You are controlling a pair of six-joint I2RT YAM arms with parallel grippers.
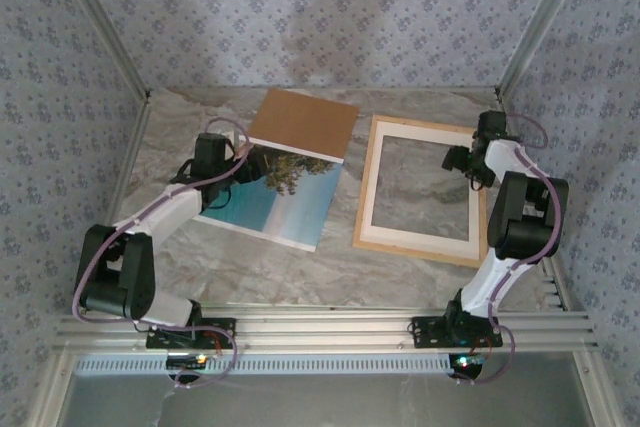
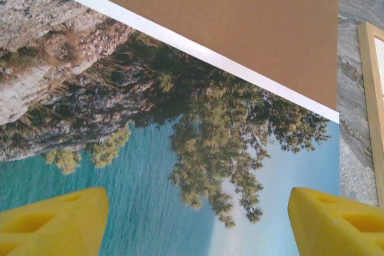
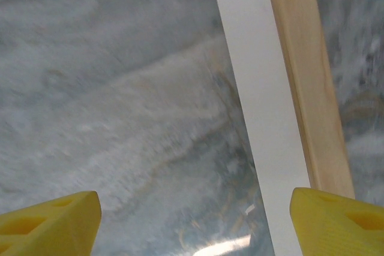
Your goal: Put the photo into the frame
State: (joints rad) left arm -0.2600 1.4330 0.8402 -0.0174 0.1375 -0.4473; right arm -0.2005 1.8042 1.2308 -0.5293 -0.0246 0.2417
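The photo (image 1: 278, 197) lies flat left of centre, its far edge overlapping the brown backing board (image 1: 304, 123). Up close the photo (image 2: 180, 166) shows turquoise sea, trees and rock with a white margin. My left gripper (image 1: 243, 153) hovers over the photo's far left corner, open, its yellow fingertips (image 2: 54, 220) wide apart with nothing between them. The light wood frame (image 1: 420, 190) lies to the right with a white mat border inside it. My right gripper (image 1: 462, 159) is open above the frame's right side; the wood edge (image 3: 309, 88) and white mat (image 3: 255, 88) run past its yellow fingertips (image 3: 336, 223).
The marble-patterned table (image 1: 340, 267) has free room in front of the photo and frame. Patterned walls and metal corner posts (image 1: 100, 37) close in the back and sides. The frame's wood edge (image 2: 372, 112) shows right of the backing board (image 2: 240, 22).
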